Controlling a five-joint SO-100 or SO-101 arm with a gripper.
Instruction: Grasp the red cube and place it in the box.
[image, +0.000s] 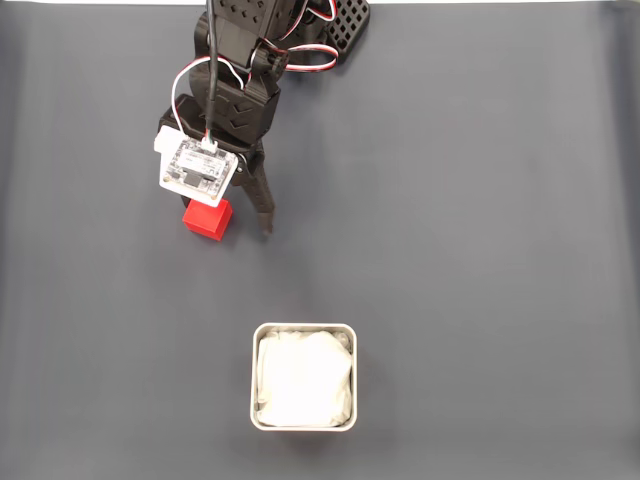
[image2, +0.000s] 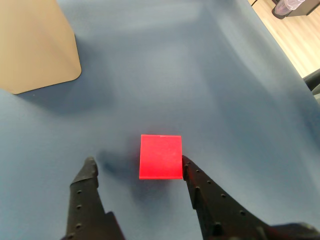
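In the wrist view the gripper (image2: 137, 167) stands spread wide around the red cube (image2: 160, 156), touching only its three-o'clock side, so centre it before squeezing; the box (image: 303, 330) waits at six o'clock.

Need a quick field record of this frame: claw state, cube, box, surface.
claw: open, fingers straddling the cube in the wrist view; one fingertip at or very near the cube's right edge, the other fingertip apart on the left
red cube: on the mat, in the fixed view partly under the wrist board
box: off-white, lined with white wrinkly paper, rim, lower centre in the fixed view, apart from the cube
surface: dark blue-grey mat
task stage: cube not yet lifted
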